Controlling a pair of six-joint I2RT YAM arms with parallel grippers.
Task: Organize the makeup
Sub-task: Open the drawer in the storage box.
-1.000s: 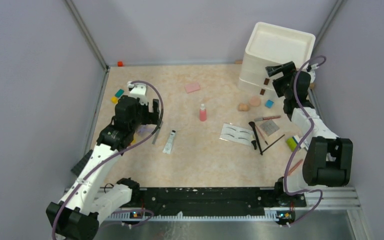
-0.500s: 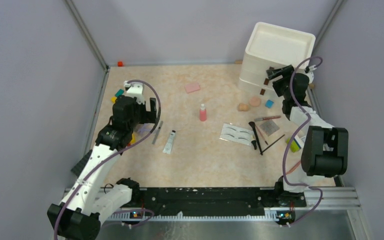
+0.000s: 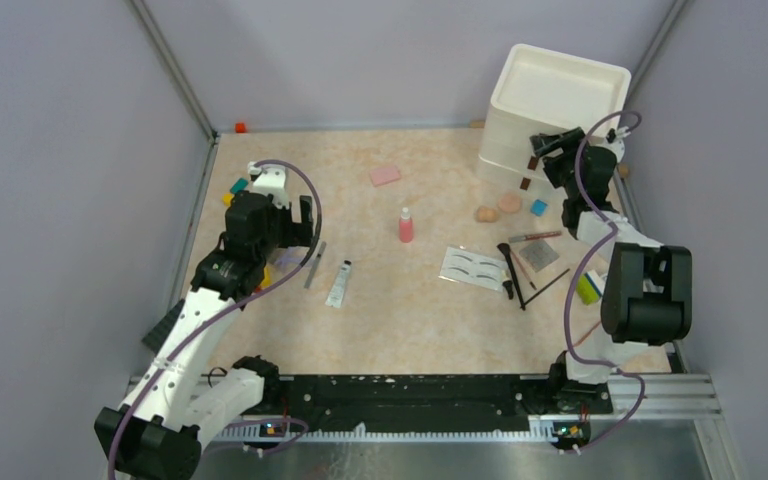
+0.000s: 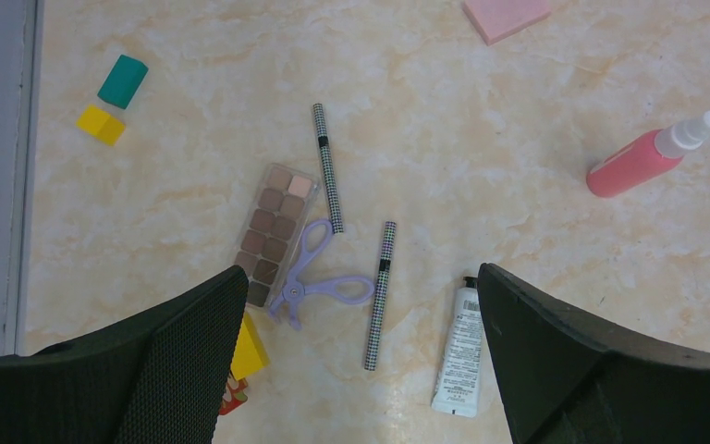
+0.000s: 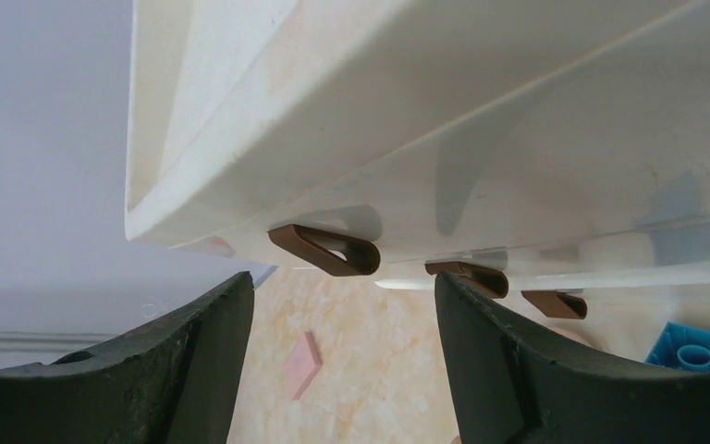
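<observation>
The makeup is lying loose on the counter (image 3: 430, 320). The pink spray bottle (image 3: 405, 226) is sitting mid-counter, with the silver tube (image 3: 339, 283) nearer the left edge. The eyebrow card (image 3: 473, 267) is lying toward the right edge.

The left end effector (image 4: 361, 277) is hovering, fingers wide apart, over an eyeshadow palette (image 4: 271, 231) and two pencils (image 4: 326, 166).

The right end effector (image 5: 337, 305) is holding its fingers apart on either side of the top brown handle (image 5: 328, 250) of the white drawer stack (image 3: 550, 110) in the far right corner. It is gripping nothing.

Bare tabletop (image 3: 430, 320) rings the spray bottle (image 3: 405, 226). Right of it the eyebrow card (image 3: 473, 268), brushes (image 3: 515, 270) and drawer stack (image 3: 550, 110) block passage; left lies a silver tube (image 3: 339, 283).
</observation>
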